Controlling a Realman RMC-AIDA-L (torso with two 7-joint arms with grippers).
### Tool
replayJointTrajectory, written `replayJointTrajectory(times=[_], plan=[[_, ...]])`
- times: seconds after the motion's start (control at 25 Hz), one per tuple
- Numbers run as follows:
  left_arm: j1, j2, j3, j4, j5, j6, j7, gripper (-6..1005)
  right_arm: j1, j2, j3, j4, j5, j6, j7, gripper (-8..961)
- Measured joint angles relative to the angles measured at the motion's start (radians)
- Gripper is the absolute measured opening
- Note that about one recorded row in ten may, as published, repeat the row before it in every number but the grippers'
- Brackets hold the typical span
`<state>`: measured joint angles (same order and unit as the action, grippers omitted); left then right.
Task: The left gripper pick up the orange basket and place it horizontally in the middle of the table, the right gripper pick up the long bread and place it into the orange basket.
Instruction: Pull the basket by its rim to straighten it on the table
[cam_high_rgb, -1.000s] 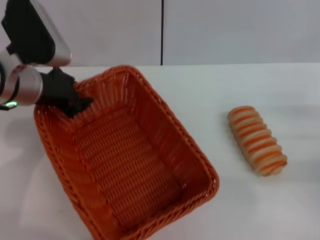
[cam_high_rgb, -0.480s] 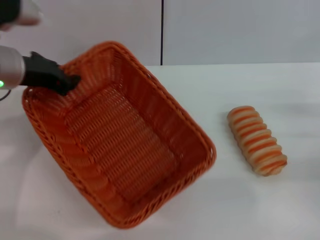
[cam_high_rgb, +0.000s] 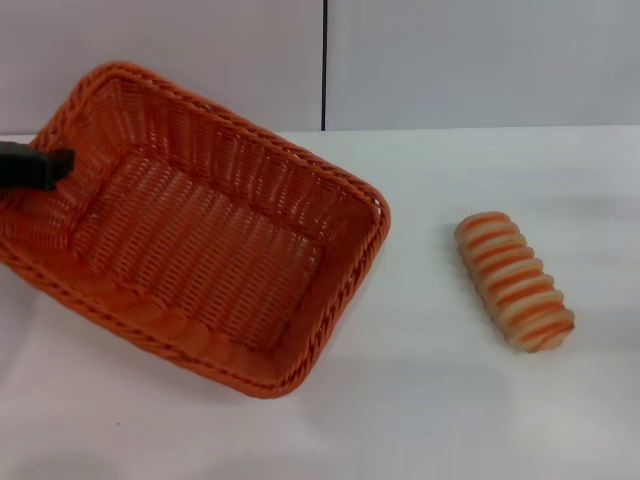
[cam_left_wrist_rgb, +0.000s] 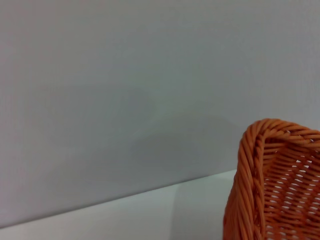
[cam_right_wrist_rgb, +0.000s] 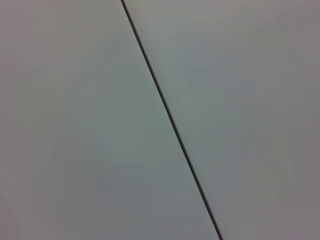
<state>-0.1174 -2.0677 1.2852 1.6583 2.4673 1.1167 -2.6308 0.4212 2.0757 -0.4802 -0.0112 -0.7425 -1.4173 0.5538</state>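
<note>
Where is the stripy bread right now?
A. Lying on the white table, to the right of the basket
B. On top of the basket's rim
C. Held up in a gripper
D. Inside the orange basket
A: in the head view the bread lies by itself on the table, apart from the basket, with no gripper touching it.

Left gripper (cam_high_rgb: 40, 166) cut off at left edge, grip unclear; orange basket (cam_high_rgb: 200, 250) corner clipped there too.

The white table (cam_high_rgb: 420, 420) carries the orange basket (cam_high_rgb: 200, 250) and, well apart, the long bread (cam_high_rgb: 513, 280).
</note>
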Motion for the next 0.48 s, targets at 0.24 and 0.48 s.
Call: replayJointTrajectory(times=[0.24,0.48], plan=[[0.15,-0.001,0.028,0.074,-0.147,-0.064,-0.025,197,0.011,-0.001,-0.007,-0.023,-0.006,0.001,0.001,647],[0.25,-0.002,0.131,0.105,-0.157,-0.146,-0.07,194,0.013,-0.003,-0.016,-0.057,-0.008,0.022,0.036,646]])
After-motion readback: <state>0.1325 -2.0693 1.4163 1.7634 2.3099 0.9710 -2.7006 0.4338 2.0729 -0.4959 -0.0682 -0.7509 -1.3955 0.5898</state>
